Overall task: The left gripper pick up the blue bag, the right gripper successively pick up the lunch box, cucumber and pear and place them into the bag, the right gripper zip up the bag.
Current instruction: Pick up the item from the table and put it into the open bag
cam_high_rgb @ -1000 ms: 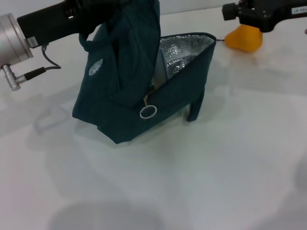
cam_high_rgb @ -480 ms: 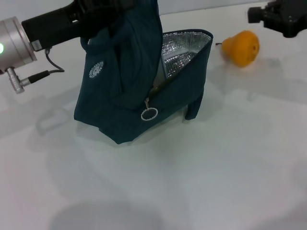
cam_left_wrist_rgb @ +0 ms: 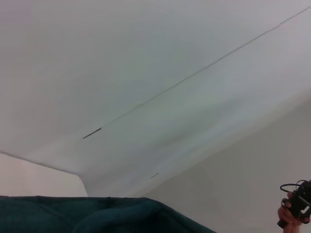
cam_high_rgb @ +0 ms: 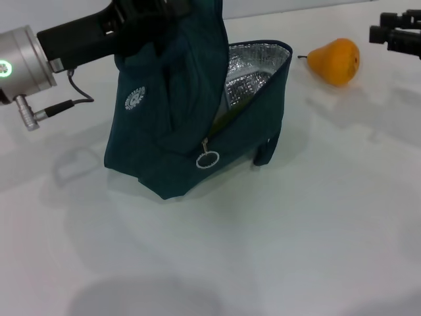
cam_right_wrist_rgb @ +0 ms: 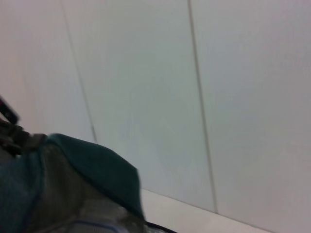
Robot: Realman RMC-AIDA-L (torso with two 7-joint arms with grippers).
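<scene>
Left gripper [cam_high_rgb: 172,8] at upper left grips the raised blue bag [cam_high_rgb: 177,125], white logo [cam_high_rgb: 135,97] unreadable; pear [cam_high_rgb: 337,60] upper right near right gripper [cam_high_rgb: 396,35], finger state cannot be told.

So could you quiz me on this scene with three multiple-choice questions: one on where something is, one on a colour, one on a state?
1. Where is the pear?
A. inside the bag
B. on the table, beyond the bag on the robot's right
C. in the left gripper

2. What colour is the bag's lining?
A. silver
B. red
C. black

3. The blue bag is:
A. zipped shut
B. lying flat
C. open and held up by the left gripper

Answers: B, it lies on the white table; A, shiny foil shows inside; C, its mouth gapes.
</scene>
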